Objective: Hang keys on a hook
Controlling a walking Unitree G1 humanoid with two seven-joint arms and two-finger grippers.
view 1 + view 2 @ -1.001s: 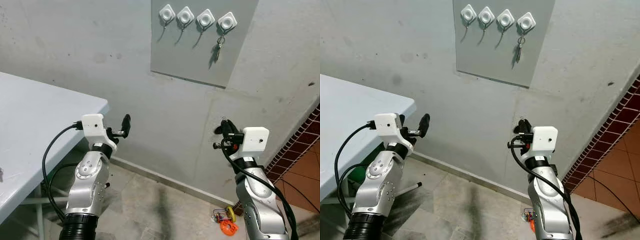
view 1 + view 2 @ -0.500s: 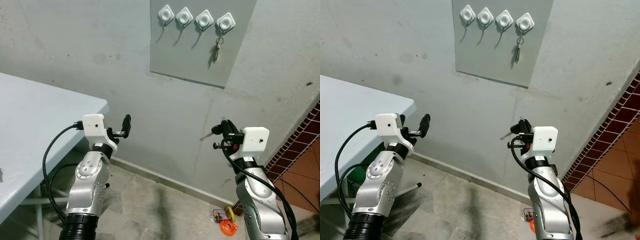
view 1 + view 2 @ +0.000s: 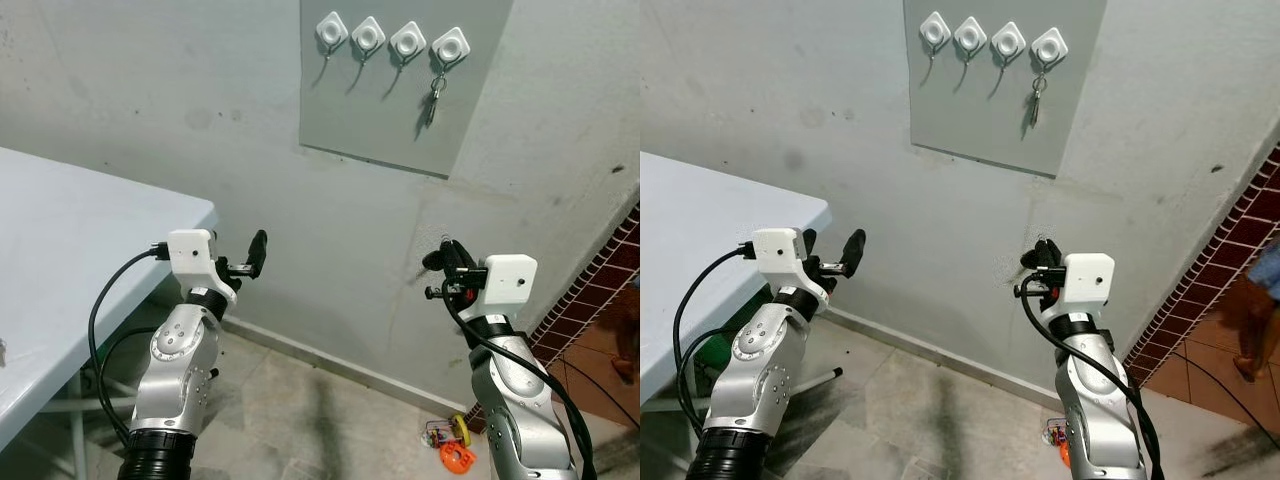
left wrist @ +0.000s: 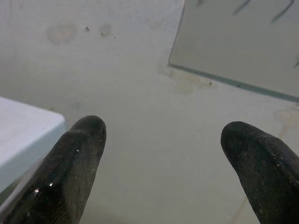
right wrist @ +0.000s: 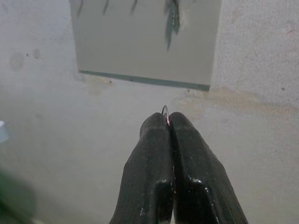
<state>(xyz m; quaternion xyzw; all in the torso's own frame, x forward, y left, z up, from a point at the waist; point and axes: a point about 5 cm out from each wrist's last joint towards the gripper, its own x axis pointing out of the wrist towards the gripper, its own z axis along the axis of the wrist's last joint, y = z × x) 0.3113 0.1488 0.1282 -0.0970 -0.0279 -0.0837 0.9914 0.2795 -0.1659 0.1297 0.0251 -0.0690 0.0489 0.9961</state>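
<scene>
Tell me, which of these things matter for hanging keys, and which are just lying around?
For the job:
- right gripper, shut on a key ring
- four white hooks on the grey wall board
- keys already hanging on the rightmost hook

Just lying about:
- white table
- orange clutter on the floor
- left gripper, open and idle

white table [image 3: 60, 260], orange floor clutter [image 3: 455, 452]
</scene>
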